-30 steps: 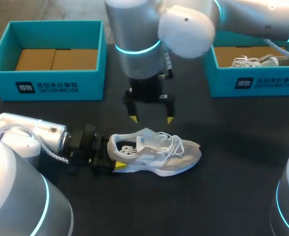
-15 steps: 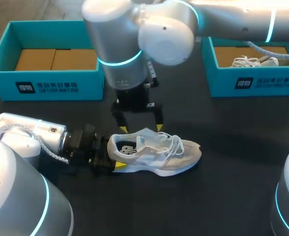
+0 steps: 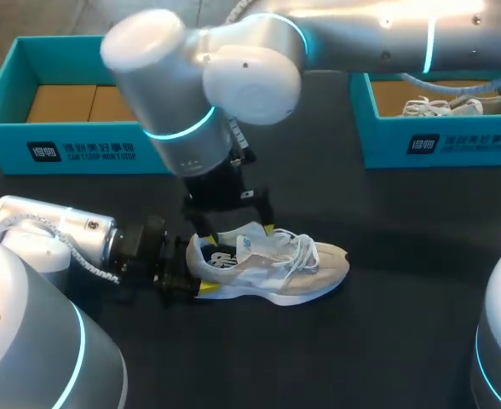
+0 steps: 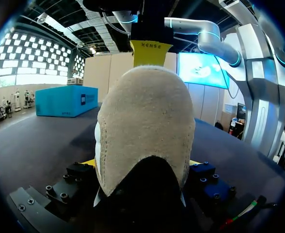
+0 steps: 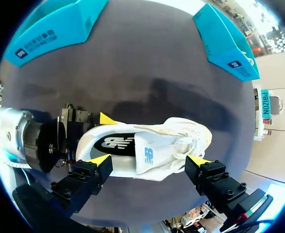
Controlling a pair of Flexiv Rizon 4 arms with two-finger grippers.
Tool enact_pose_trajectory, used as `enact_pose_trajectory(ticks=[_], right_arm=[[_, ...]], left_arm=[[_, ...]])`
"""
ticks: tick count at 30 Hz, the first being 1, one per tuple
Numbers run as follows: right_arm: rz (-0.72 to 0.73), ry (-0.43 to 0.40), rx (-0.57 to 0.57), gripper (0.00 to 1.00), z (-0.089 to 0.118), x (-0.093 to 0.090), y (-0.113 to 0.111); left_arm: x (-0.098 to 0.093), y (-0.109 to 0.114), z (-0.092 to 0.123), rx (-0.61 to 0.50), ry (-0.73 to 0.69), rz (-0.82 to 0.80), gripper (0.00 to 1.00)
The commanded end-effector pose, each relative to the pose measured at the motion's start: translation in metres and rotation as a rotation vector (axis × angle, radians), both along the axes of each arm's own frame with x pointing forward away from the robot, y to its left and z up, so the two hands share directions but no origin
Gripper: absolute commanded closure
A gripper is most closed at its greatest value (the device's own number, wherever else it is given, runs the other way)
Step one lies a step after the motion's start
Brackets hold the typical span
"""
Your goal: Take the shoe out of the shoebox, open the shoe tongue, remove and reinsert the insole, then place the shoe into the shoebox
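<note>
Grey-white shoe point(image 3: 272, 268) sits upright on the dark surface point(image 3: 404, 341), nearer than the teal boxes point(image 3: 89, 149), heel pinched btw the left gripper's point(image 4: 142, 162) jaws. The right gripper point(image 5: 150, 160) hangs just over the tongue, jaws spread, holding nothing. Risk imo: right tips snag laces or press too hard, levering the heel out of the left's hold. Dark print on box fronts, logos on insole & tongue, not read off.

Dark tabletop point(image 3: 404, 332) with one shoe and two shoeboxes

A pale grey-and-white shoe point(image 3: 276, 264) sits upright on its sole near the middle of the tabletop, heel toward the left side and toe toward the right. Two teal shoeboxes stand open along the far edge, well apart from each other and from the shoe: the left shoebox point(image 3: 89, 152) at the far left and the right shoebox point(image 3: 442, 146) at the far right.
</note>
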State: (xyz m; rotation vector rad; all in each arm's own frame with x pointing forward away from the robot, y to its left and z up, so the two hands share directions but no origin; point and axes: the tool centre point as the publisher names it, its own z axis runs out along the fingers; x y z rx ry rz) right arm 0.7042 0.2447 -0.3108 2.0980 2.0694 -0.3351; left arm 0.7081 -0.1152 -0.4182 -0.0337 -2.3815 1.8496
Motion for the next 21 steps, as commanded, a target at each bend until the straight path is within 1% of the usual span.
enact_pose_trajectory(ticks=[1,5,9,21], right_arm=[[-0.21,-0.079,-0.077,0.0,-0.004,-0.007,0.006],[-0.213,-0.106,-0.087,0.0,-0.004,-0.007,0.005],[-0.223,-0.11,-0.109,0.0,-0.006,-0.008,0.002],[-0.241,-0.139,-0.122,0.0,-0.018,-0.007,-0.011]], left_arm=[[-0.002,0.001,-0.003,0.001,0.0,0.001,1.0],[-0.002,0.001,-0.003,0.001,0.0,0.001,1.0],[-0.002,0.001,-0.003,0.001,0.0,0.001,1.0],[-0.002,0.001,-0.003,0.001,0.0,0.001,1.0]])
